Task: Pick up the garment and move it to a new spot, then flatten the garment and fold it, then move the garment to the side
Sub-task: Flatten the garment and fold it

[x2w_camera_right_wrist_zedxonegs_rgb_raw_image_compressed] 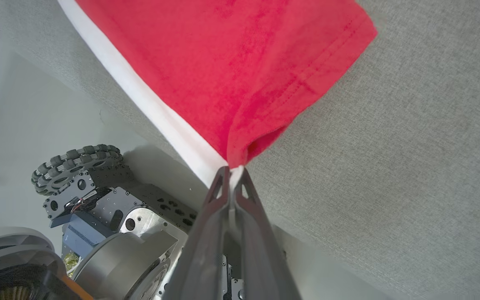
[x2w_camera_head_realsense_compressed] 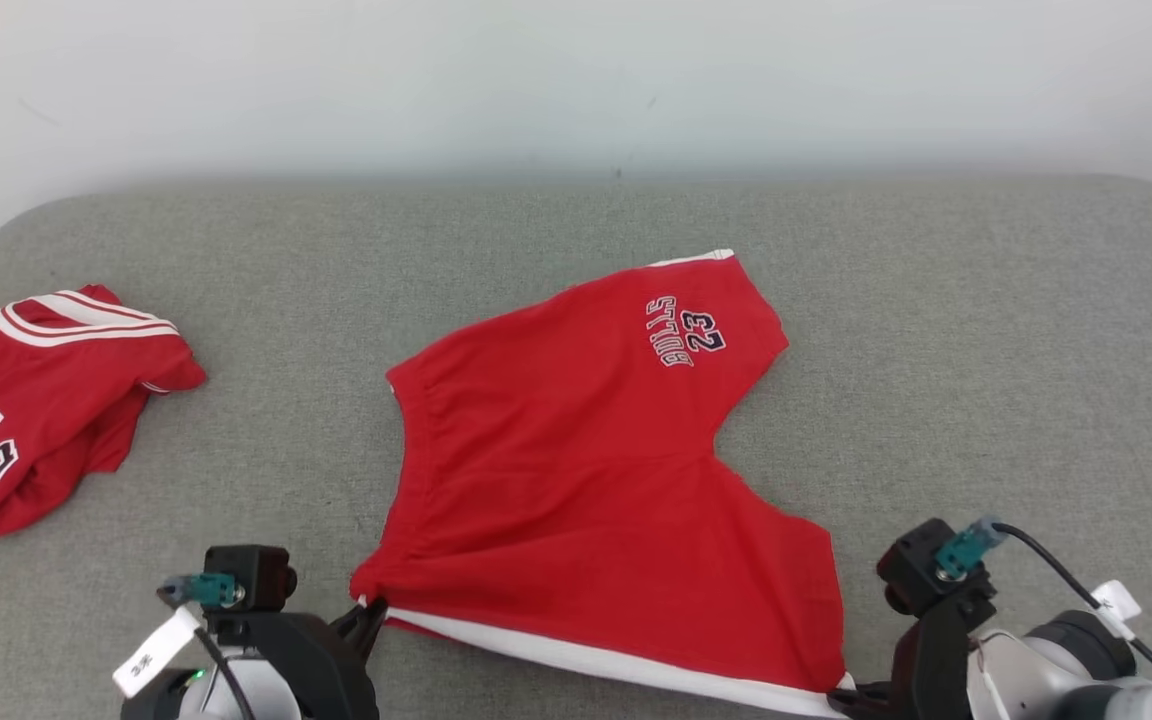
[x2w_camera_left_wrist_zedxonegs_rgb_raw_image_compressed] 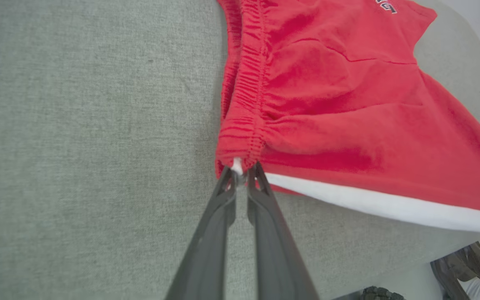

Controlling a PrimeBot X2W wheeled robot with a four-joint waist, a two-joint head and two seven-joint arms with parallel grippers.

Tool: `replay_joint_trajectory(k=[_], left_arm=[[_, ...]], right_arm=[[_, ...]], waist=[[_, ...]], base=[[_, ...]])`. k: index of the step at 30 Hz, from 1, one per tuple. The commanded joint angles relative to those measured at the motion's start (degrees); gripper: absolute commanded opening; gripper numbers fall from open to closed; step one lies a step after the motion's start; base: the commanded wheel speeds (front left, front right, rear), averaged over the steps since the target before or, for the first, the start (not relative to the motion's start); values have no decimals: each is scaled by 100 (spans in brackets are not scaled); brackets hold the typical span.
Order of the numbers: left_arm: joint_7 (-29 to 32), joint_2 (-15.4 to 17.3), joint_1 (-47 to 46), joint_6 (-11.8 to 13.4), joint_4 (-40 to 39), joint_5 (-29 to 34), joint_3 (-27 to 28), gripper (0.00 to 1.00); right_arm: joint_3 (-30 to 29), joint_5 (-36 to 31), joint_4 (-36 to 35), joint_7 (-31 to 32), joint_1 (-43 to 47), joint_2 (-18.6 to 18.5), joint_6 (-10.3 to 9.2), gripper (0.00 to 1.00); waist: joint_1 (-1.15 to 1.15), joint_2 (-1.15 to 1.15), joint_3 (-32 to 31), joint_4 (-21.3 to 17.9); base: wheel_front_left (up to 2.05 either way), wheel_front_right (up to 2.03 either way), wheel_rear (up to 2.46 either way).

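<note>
- The shorts [x2w_camera_head_realsense_compressed: 556, 440] lie spread on the grey pad [x2w_camera_head_realsense_compressed: 936, 330], close to its front edge. One leg points away toward the wall and the other toward the right gripper [x2w_camera_right_wrist_zedxonegs_rgb_raw_image_compressed: 229, 173].
- The left gripper [x2w_camera_left_wrist_zedxonegs_rgb_raw_image_compressed: 242, 177] is clenched on the near corner of the waistband [x2w_camera_left_wrist_zedxonegs_rgb_raw_image_compressed: 248, 96], where the white stripe [x2w_camera_left_wrist_zedxonegs_rgb_raw_image_compressed: 369, 204] begins.
- The right gripper is clenched on the hem corner at the stripe's other end. The stripe runs fairly straight between the two.
- The cloth looks light, soft and limp. It will likely sag and crease wherever it is not held, and the rough pad should keep it from sliding much.
- The gathered waistband looks like the thickest, firmest place to pinch, and the stitched hem is next best. A thin single layer might pull out of the fingers.
- Corners held apart like this should keep it flat for a lift or drag.
- A jersey [x2w_camera_head_realsense_compressed: 46, 400] lies well apart at the left.
</note>
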Motion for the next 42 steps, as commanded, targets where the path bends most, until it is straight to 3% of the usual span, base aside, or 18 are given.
replay_joint_trajectory(k=[1, 7, 15, 29, 42], left_arm=[[58, 110, 150, 102, -207, -20, 19, 0], [216, 144, 286, 288, -727, -159, 76, 0], [339, -65, -213, 503, -936, -60, 120, 0], [437, -603, -1452, 502, -607, 59, 194, 0], [112, -1178, -2369, 406, 373, -91, 489, 0]], right_arm=[[-127, 44, -120, 66, 124, -31, 0, 0], [-503, 21, -496, 76, 220, 110, 0, 0], [-630, -170, -419, -265, -510, -3, 0, 0], [71, -463, 1182, -1712, -2369, -636, 0, 0], [336, -1056, 2616, -2720, -3757, -423, -1, 0]], waist=[[0, 0, -17, -3], [0, 0, 28, 72], [0, 0, 276, 221], [0, 0, 759, 524], [0, 0, 1157, 629]], base=[[0, 0, 0], [0, 0, 0], [0, 0, 0], [0, 0, 0], [0, 0, 0]])
